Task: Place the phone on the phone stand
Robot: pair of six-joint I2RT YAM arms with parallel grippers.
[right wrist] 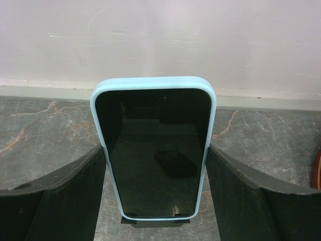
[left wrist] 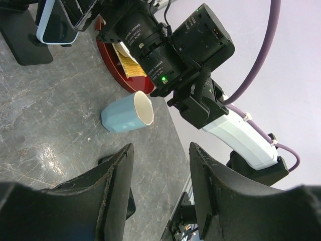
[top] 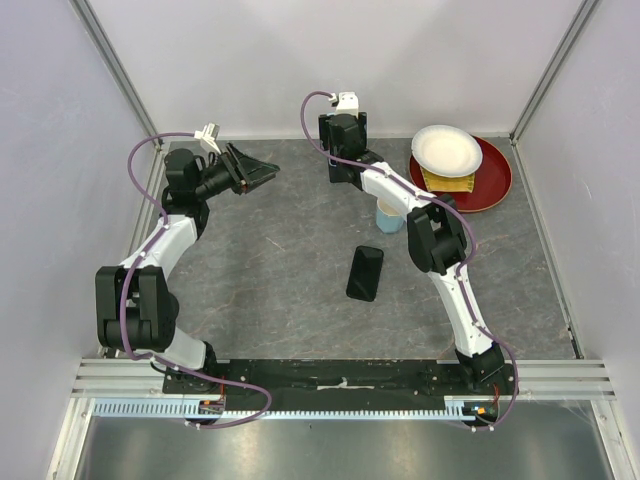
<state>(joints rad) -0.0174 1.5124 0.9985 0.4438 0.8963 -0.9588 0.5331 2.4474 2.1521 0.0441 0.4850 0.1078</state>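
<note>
Fingers (right wrist: 55, 201) of the right gripper (right wrist: 156, 150) are pressing against the two long sides of the phone (right wrist: 155, 125), which is standing upright in its pale blue case, screen facing the wrist camera. A dark sliver of the phone stand (right wrist: 155, 222) is showing just under its lower edge; I cannot tell whether the phone is resting on it. All this is happening at the far side of the table (top: 260, 300), near the back wall (top: 300, 60).

The left gripper (left wrist: 160, 155) is hovering with its fingers spread and gripping nothing.

Grey, stone-patterned sheeting with pale veins is covering the table. Plain pale walls are closing it in on three sides, with aluminium posts (top: 115, 65) running up the back corners. A black flat slab (top: 365, 273) is lying mid-table, a light blue cup (left wrist: 125, 115) is standing just beyond it, and a red plate (top: 497, 180) at the far right is carrying a white plate (top: 446, 150).
</note>
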